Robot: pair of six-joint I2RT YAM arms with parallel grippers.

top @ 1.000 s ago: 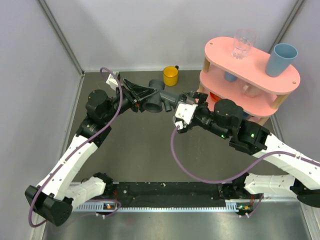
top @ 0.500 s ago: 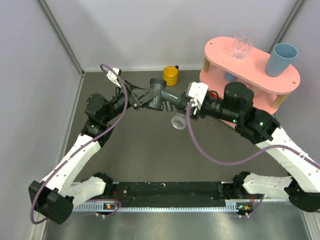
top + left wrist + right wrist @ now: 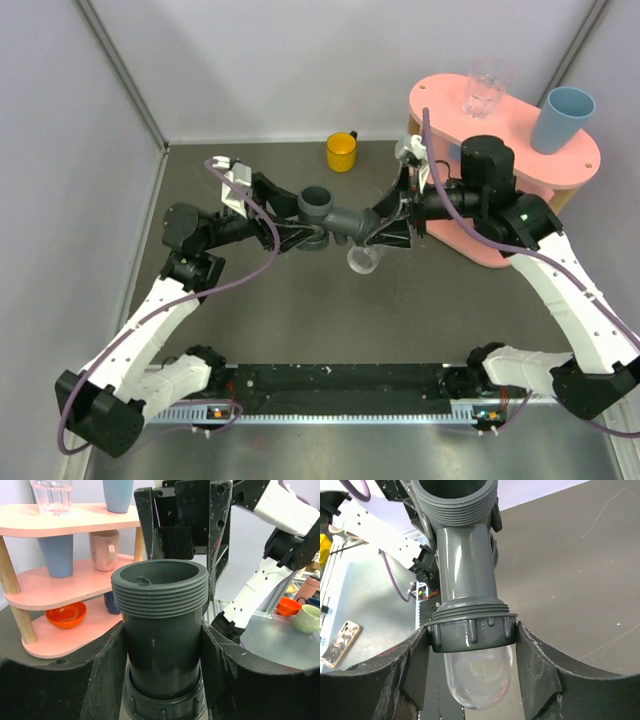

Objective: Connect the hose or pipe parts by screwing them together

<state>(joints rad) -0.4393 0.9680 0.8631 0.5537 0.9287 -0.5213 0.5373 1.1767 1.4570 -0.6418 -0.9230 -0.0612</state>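
Yellow cup, pink shelf near T-fitting

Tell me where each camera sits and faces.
Top external: above and behind the robot, looking down on the table; left arm, right arm show.
Left wrist: on that arm, looks past left fingers at the T fitting, towards the pink shelf.
Right wrist: on that arm, looks past right fingers at the clear piece.
All three show the T fitting.

Soft, even light; the left end effector fingers look slightly blurred.
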